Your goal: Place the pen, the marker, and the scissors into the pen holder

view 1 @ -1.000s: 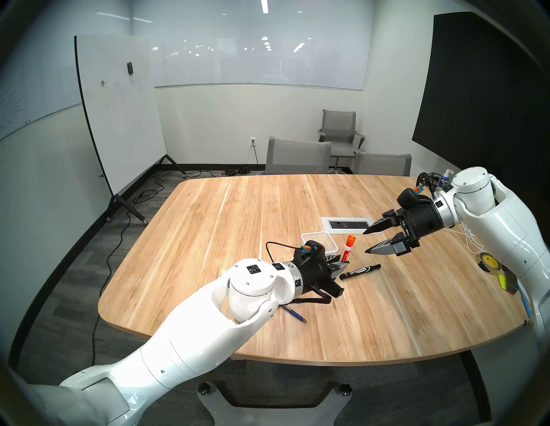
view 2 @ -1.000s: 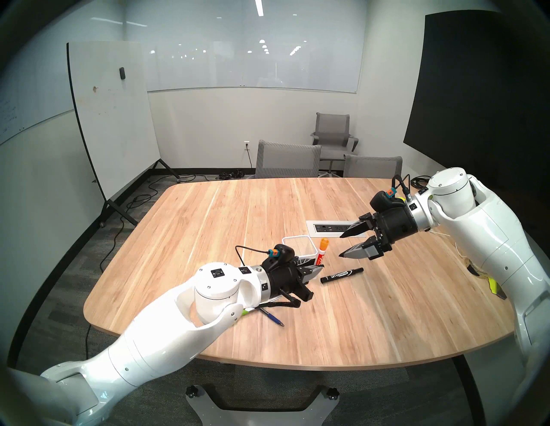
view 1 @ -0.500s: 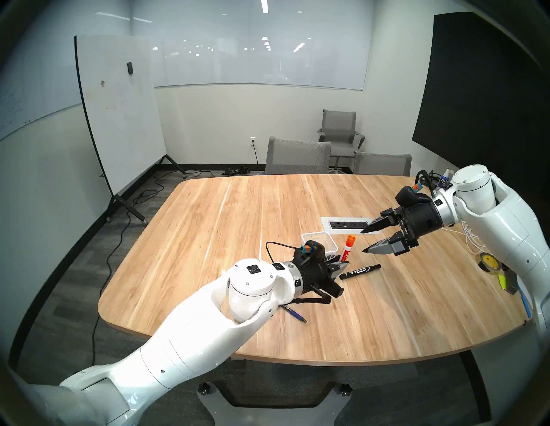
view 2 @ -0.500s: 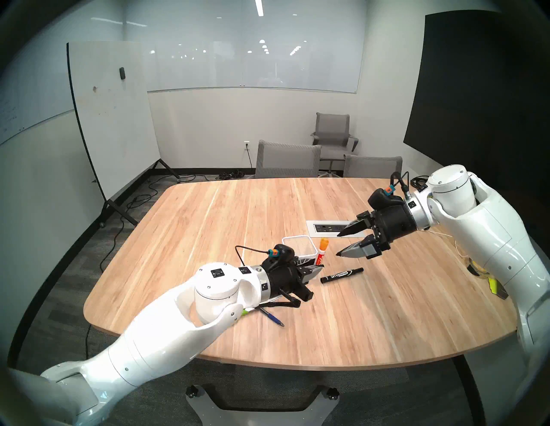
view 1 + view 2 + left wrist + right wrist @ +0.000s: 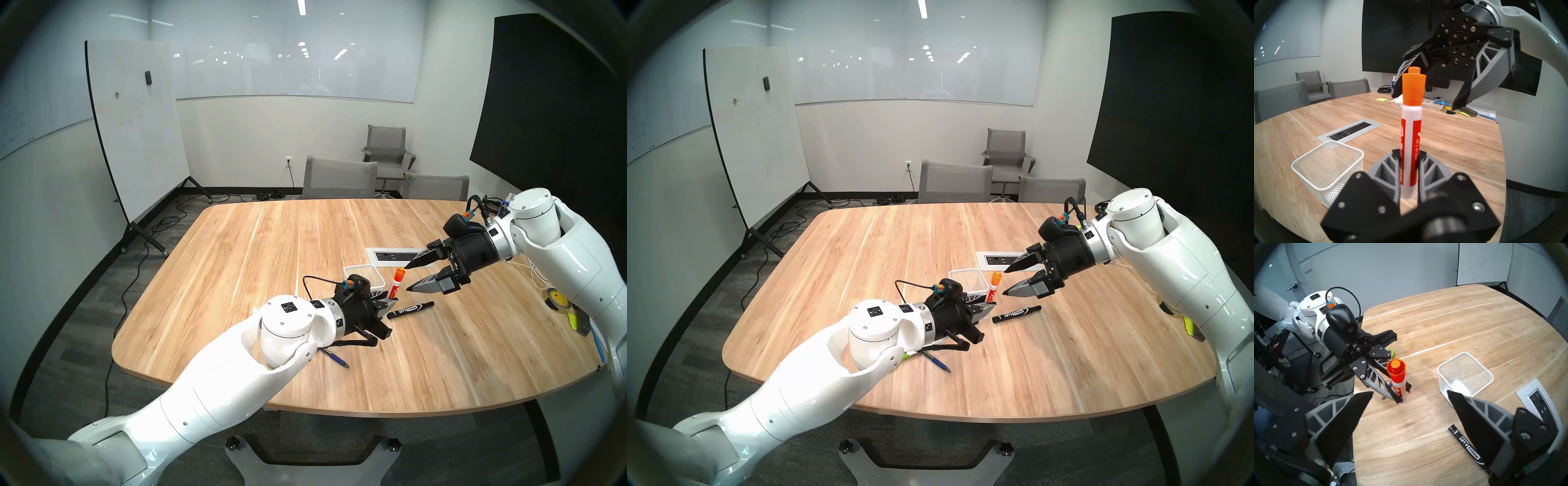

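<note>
1 marker [image 5: 1411,129] upright, clamped in my left end effector [image 5: 1409,158]; right end effector [image 5: 1409,410] wide open, empty. Handover step; next: right closes on orange cap.

Pen holder [image 5: 364,277] stands behind marker [image 5: 410,310], pen [image 5: 336,358] nearest.

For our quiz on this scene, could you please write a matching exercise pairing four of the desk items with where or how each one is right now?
Things:
1. orange marker
2. black marker
3. pen
4. pen holder

States:
A. lying flat on the table near the left forearm
B. standing empty on the table
C. held upright in the left gripper
D. lying flat below the open right gripper

Pairs: 1-C, 2-D, 3-A, 4-B
</note>
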You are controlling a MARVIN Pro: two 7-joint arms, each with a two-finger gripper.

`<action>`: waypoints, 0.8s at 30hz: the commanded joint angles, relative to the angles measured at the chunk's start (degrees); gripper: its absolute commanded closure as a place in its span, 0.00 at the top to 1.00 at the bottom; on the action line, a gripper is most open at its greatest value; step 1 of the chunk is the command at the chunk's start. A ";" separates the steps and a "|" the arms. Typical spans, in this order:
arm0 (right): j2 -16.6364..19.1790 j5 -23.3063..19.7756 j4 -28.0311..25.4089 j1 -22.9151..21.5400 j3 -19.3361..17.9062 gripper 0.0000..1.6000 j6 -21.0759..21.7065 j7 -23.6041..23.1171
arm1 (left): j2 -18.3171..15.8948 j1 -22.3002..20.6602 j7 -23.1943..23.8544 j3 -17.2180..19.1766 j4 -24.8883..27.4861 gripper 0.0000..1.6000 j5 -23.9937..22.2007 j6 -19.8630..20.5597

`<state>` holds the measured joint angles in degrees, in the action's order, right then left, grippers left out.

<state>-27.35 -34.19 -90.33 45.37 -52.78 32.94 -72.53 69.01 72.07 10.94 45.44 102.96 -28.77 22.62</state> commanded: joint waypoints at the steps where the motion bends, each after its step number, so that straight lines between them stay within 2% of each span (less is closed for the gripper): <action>1: -0.40 -1.37 -1.16 -1.33 0.40 1.00 0.41 -4.19 | 0.40 -0.32 -0.13 0.17 1.40 0.00 0.11 -0.49; 17: -1.88 -1.85 -1.58 -2.20 3.00 1.00 1.30 -2.17 | 0.38 -0.33 -0.16 0.15 1.41 0.00 0.09 -0.50; 19: -1.94 -1.90 -1.64 -2.31 3.15 0.75 1.33 -1.95 | 0.38 -0.33 -0.16 0.15 1.41 0.00 0.09 -0.50; 20: -1.94 -1.95 -1.66 -2.38 3.25 0.49 1.35 -1.86 | 0.38 -0.33 -0.16 0.14 1.41 0.00 0.08 -0.50; 21: -1.94 -1.99 -1.69 -2.40 3.30 0.46 1.38 -1.76 | 0.38 -0.33 -0.16 0.14 1.41 0.00 0.08 -0.50; 22: -1.94 -2.03 -1.70 -2.44 3.35 0.35 1.39 -1.70 | 0.38 -0.33 -0.17 0.14 1.41 0.00 0.08 -0.50; 23: -1.93 -2.07 -1.73 -2.46 3.40 0.30 1.42 -1.58 | 0.38 -0.33 -0.17 0.14 1.41 0.00 0.08 -0.50; 24: -1.95 -2.09 -1.73 -2.48 3.43 0.16 1.45 -1.51 | 0.37 -0.34 -0.17 0.13 1.41 0.00 0.07 -0.50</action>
<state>-29.39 -35.39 -91.65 44.44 -49.08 34.71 -70.57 68.97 72.07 10.90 45.38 102.98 -28.83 22.62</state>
